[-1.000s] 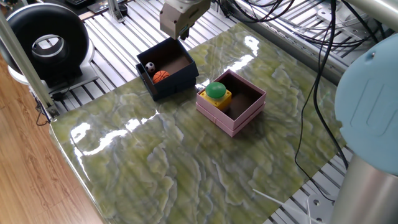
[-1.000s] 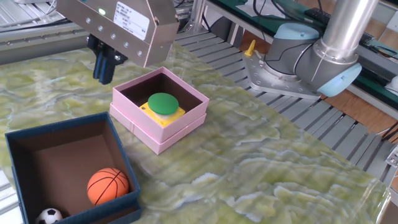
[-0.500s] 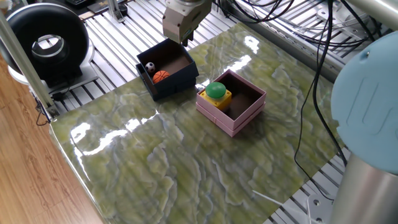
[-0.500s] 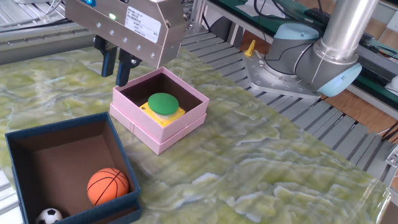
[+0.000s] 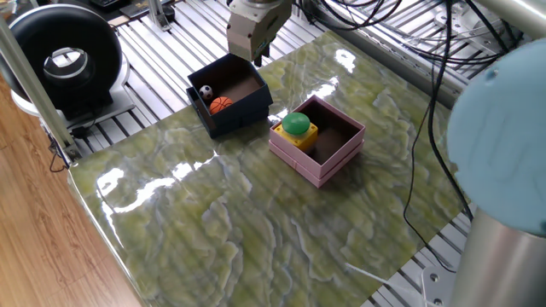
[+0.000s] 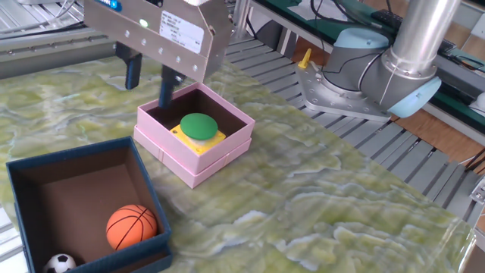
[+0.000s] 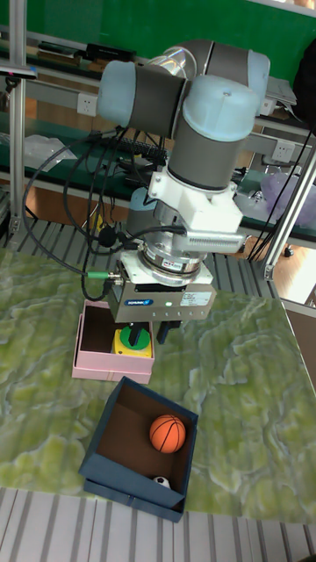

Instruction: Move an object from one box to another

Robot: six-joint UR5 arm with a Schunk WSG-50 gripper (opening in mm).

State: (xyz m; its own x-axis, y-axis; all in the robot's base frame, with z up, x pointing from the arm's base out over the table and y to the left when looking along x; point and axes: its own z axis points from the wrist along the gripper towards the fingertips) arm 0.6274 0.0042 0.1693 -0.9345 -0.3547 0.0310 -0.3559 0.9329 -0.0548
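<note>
The dark navy box point(image 5: 243, 111) holds an orange basketball point(image 5: 221, 104) and a small soccer ball point(image 5: 205, 91); both balls also lie in the navy box point(image 6: 23, 163). Beside it stands the pink box point(image 5: 328, 166) with a green-topped yellow object point(image 5: 296, 127) inside. My gripper point(image 6: 150, 82) hangs open and empty above the table, its fingers point(image 6: 167, 89) by the pink box's point(image 6: 227, 148) back left corner. In the tall fixed view the gripper point(image 7: 147, 335) hovers over the pink box point(image 7: 92, 364), behind the navy box point(image 7: 132, 487).
A black round device point(image 5: 64, 55) sits off the table's left end on aluminium rails. Cables hang behind the table at the upper right. The arm's base point(image 6: 356, 76) stands beyond the marble-patterned table point(image 6: 318, 197). A thin white strip point(image 5: 368, 271) lies near the front right edge.
The gripper has shifted from near the navy box toward the pink box, and its fingers have spread from close together to apart. Boxes and objects have not moved.
</note>
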